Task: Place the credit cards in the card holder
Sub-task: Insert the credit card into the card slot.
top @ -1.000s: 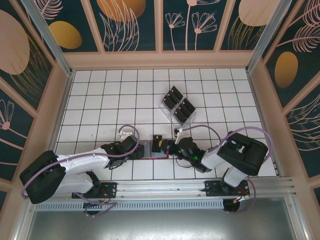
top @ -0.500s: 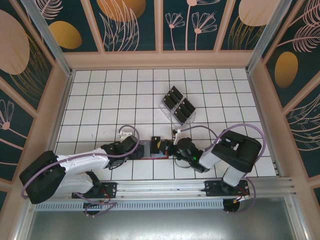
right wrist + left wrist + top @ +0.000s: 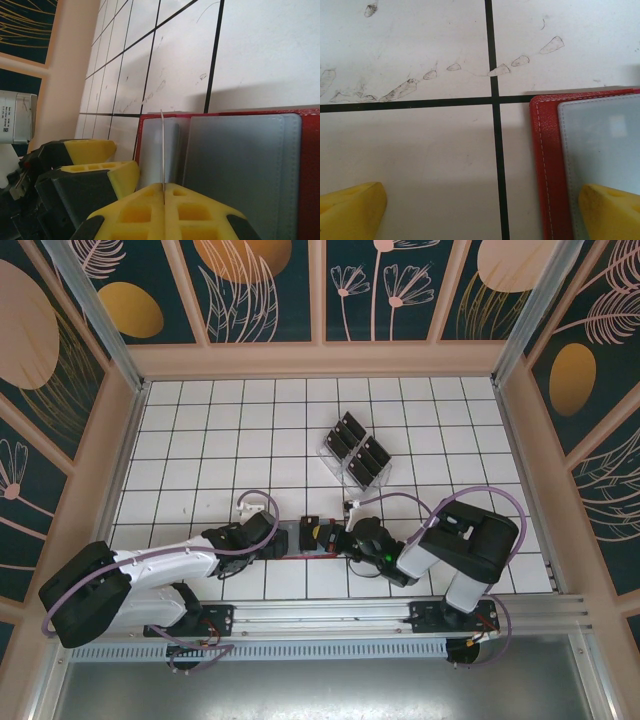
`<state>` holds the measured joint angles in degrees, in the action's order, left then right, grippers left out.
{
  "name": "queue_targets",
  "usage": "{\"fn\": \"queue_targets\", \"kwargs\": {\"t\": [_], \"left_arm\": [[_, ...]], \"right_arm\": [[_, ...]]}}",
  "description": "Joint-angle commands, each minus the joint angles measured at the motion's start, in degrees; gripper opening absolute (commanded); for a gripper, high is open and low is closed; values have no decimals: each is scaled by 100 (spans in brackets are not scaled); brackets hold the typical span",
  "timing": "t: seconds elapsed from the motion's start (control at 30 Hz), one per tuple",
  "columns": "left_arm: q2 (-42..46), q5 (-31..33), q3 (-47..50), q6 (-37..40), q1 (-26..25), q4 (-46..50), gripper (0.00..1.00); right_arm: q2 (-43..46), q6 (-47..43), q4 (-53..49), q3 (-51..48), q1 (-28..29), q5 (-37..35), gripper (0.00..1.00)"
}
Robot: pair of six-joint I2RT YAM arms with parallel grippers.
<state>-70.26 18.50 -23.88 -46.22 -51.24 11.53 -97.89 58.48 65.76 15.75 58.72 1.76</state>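
Observation:
The red card holder (image 3: 240, 165) lies open and flat on the tiled table, its greyish pockets up, between my two grippers (image 3: 293, 538). My right gripper (image 3: 164, 192) is shut on one thin black credit card (image 3: 162, 145), seen edge-on and held tilted over the holder; from above the card (image 3: 312, 531) sits just left of the right gripper (image 3: 333, 537). My left gripper (image 3: 480, 215) is open, its right fingertip (image 3: 610, 210) resting on the holder's grey pocket by the red stitched edge (image 3: 542, 165), the other fingertip over bare tile. From above, the left gripper (image 3: 272, 537) is at the holder's left end.
A clear plastic slotted rack (image 3: 354, 453) with several more black cards stands farther back, right of centre. White tiles with black grid lines stretch around it. Pink walls ring the table; the rail with both arm bases runs along the near edge.
My right gripper has edged a little left with the card, closer over the open holder. The left arm has stayed still.

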Motion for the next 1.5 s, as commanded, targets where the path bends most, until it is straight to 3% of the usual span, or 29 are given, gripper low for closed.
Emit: {"fn": "queue_targets", "kwargs": {"t": [0.0,0.63,1.47], "left_arm": [[-32,-128,166,-92,-15,174,99],[-40,-128,155,-54,-17,148,98],[-49,-132,147,-50,-21,112,99]], "right_arm": [[-125,143,229,16,73,-15,0],[-203,620,173,-205,145,-39,0],[-749,527,-68,323,-69,756,0]]}}
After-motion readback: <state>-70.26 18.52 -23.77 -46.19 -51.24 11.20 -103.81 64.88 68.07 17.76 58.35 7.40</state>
